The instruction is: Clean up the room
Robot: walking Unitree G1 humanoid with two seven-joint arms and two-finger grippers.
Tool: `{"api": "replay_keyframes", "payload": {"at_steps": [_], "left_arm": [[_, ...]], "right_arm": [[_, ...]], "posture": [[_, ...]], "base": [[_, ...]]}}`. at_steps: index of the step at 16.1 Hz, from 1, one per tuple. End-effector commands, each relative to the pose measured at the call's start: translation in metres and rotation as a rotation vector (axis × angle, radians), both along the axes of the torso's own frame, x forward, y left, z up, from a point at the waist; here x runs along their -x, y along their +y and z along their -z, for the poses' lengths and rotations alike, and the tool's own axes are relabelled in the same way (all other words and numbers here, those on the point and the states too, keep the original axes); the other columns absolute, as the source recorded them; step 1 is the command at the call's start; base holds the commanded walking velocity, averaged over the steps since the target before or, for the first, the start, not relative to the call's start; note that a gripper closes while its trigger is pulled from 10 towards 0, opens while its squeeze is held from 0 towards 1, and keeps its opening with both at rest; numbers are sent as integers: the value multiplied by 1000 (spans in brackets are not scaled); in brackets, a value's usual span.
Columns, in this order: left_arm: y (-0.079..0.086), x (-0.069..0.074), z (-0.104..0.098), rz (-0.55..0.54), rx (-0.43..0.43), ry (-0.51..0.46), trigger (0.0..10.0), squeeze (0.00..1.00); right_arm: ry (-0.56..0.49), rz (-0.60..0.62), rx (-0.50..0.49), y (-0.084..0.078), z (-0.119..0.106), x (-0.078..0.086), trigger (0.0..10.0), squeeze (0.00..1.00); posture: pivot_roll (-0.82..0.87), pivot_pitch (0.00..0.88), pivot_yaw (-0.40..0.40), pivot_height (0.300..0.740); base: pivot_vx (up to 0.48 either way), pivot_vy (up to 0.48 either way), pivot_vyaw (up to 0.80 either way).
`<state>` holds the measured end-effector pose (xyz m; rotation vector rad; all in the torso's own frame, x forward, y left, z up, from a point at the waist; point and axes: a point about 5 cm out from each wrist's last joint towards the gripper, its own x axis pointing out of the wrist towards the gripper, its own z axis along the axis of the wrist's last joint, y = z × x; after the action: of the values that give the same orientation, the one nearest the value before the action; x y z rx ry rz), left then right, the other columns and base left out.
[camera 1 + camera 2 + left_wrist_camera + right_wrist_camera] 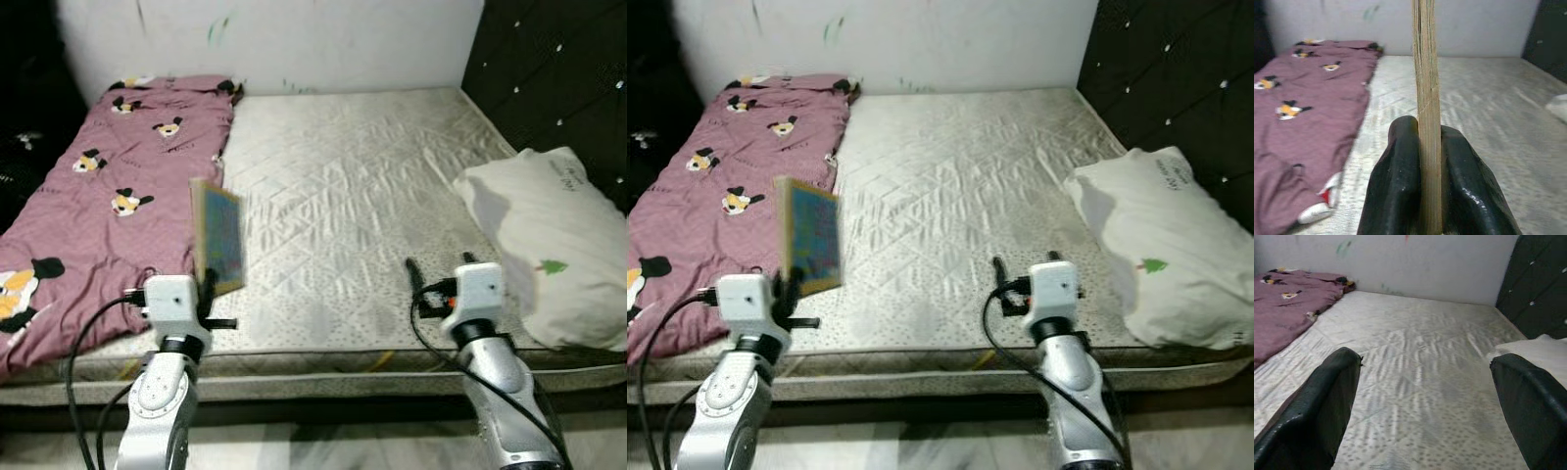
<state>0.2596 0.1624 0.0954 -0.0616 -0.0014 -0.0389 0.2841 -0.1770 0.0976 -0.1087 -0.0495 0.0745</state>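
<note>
Bed: bare quilted mattress (353,196) takes up most of my view, wall behind it, dark padded headboard (558,88) along the robot's right

Pink blanket (88,206) with a cartoon print lies spread over the robot's-left part of the mattress, one edge hanging off the near side

White pillow (549,245) at the right, against the headboard. It carries a small green tree motif and some grey lettering near its top, too small for me to read

Book (217,238): thin, colourful cover, held upright above the near edge of the mattress, just beside the blanket's edge. Cover print is blurred, so I get no title or brand. In the left wrist view I see only its page edge (1426,98)

Left gripper (208,294): fingers (1396,186) pinch the book's lower end, one on each face

Right gripper (438,274): fingers (1332,401) spread wide, nothing between them, hovering over the near edge of the bare mattress, well apart from the pillow

Judgement: the step in hand is carrying the book off the bed to wherever it belongs. I'd keep the pinch firm, since the grip is low and the book stands tall above it, so it may pivot or slip. I'd move slowly, avoid swinging it into the blanket, and keep the right arm clear. Blanket and pillow look yet to be tidied
</note>
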Motion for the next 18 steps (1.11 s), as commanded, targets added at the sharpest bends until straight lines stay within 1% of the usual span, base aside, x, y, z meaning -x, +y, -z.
{"api": "replay_keyframes", "payload": {"at_steps": [1, 2, 9, 18], "left_arm": [[6, -1, -10, -13, -9, -53, 10000, 0], [6, -1, -11, -10, -7, -55, 10000, 0], [3, -2, -11, 15, 4, -59, 10000, 0], [2, -3, -12, 27, 4, -65, 10000, 0]], "right_arm": [[4, -8, -13, 5, 0, -2, 10000, 0], [3, -9, -13, 5, 0, -2, 10000, 0], [0, -17, -11, 6, 0, -2, 10000, 0], [-2, -19, -8, 6, 0, -4, 10000, 0]], "posture": [[31, 41, 32, 740], [31, 41, 32, 740], [32, 41, 31, 740], [38, 29, 34, 740]], "base": [[0, 0, 0], [0, 0, 0], [258, 0, 0], [327, 0, 0]]}}
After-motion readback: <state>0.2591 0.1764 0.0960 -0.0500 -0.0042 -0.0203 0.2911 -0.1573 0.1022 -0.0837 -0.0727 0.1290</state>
